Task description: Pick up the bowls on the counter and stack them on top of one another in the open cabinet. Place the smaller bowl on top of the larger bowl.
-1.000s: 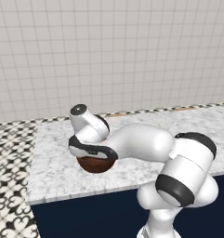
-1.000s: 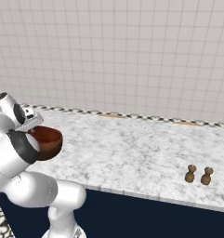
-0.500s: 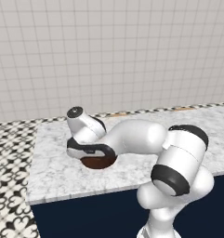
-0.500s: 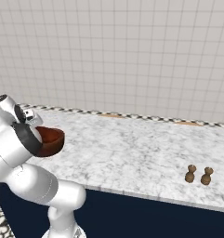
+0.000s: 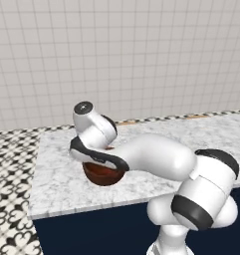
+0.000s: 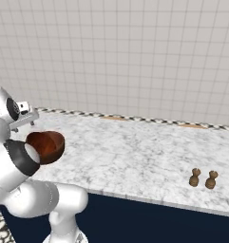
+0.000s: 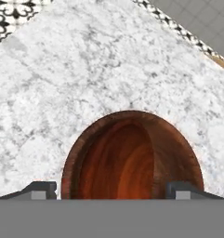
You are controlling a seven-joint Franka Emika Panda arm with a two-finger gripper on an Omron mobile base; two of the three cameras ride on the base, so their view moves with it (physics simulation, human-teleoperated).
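On the counter: one larger bowl, two brown shakers.

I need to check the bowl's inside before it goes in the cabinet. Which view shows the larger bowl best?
The hand view: the larger bowl opens toward the camera, showing its streaked inside and most of its rim. In the right base view its inside shows at a slant, partly behind the arm. In the left base view the arm covers its top.

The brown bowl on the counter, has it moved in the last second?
No. The bowl sits at the same spot near the counter's left end; the arm over it has risen a little.
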